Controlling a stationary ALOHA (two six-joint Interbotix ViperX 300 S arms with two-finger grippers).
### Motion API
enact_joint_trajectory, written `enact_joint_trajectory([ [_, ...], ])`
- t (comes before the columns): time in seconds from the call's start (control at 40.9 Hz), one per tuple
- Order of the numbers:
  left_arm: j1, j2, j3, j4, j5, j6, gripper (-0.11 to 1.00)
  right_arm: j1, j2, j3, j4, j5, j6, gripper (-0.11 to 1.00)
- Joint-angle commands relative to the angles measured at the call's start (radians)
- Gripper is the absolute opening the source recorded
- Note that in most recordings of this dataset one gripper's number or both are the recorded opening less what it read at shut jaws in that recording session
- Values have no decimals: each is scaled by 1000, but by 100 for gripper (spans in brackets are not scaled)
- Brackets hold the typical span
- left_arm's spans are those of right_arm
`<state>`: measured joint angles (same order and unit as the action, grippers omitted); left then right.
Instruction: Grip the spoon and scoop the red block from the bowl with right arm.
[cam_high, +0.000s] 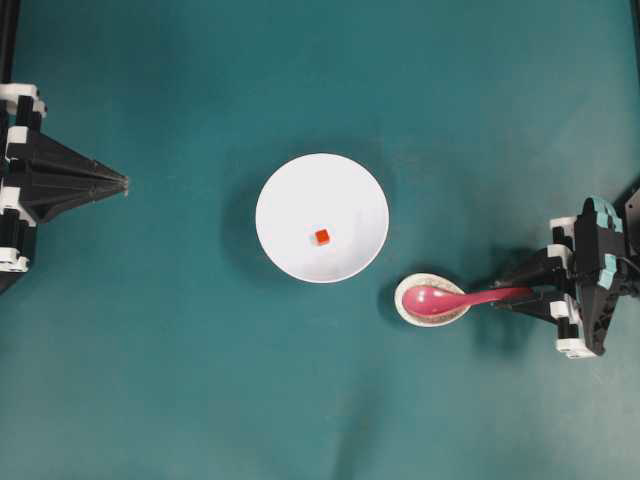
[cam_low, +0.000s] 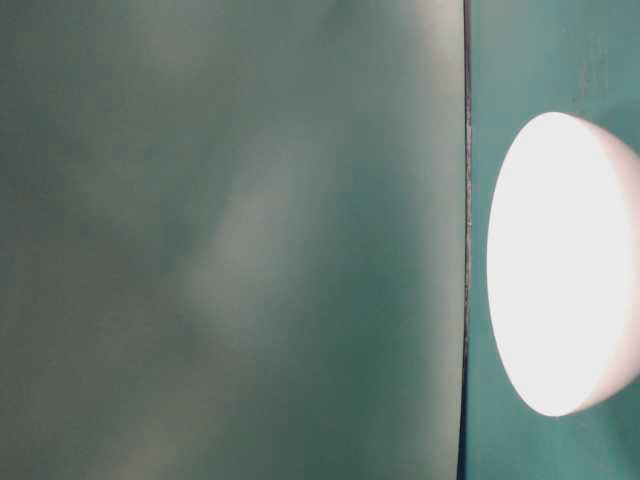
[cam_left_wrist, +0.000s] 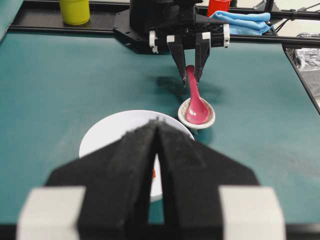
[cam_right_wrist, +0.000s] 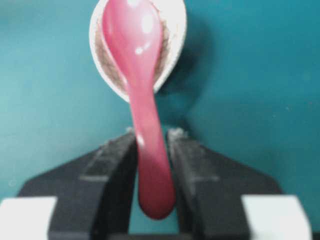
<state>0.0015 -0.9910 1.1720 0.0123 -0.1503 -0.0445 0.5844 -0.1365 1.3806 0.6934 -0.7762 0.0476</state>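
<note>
Right wrist view first: my right pincer (cam_right_wrist: 152, 145) has the spoon (cam_right_wrist: 142, 100) handle running between its two fingers (cam_right_wrist: 112, 165), the pads right against the pink stem on both sides. Whether they are clamped or only just beside it I cannot tell; a thin sliver of gap seems to remain. The spoon's scoop lies at 12 o'clock from my fingertips, resting in the small speckled dish (cam_right_wrist: 172, 50), with the handle end poking back toward my wrist.

From overhead, bare teal table (cam_high: 200, 400) lies around the dish except toward 3 o'clock, where the spoon handle runs to my right pincer; it is broadest toward 6 o'clock. The bowl (cam_high: 300, 190) sits at about 10 o'clock from the dish, near it but apart, rim not touching rim. The red block (cam_high: 322, 237) lies on the bowl's floor, close to centre, with white all around it. Nothing stands between the dish and the bowl.

Farther off, at 9 o'clock across the bowl, my left pincer (cam_high: 124, 184) hangs well clear, its black tips pressed together to a point. Left wrist view shows, beyond my right arm at the table's far edge, a yellow cup (cam_left_wrist: 74, 11), a red cup (cam_left_wrist: 218, 6) and a blue cloth (cam_left_wrist: 245, 21).
</note>
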Motion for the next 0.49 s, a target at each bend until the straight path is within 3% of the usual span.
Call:
enact_joint_trajectory([
  [0.0,-2,8,-28,2,-5,2,0,3,-17,-6,-2,-11,-3,27],
  [0.269,-2,6,-28,2,-5,2,0,5,-28,-6,-11,-6,-12,23],
  [0.464,-2,8,-28,2,-5,2,0,-2,-97,-29,-8,40,-58,23],
])
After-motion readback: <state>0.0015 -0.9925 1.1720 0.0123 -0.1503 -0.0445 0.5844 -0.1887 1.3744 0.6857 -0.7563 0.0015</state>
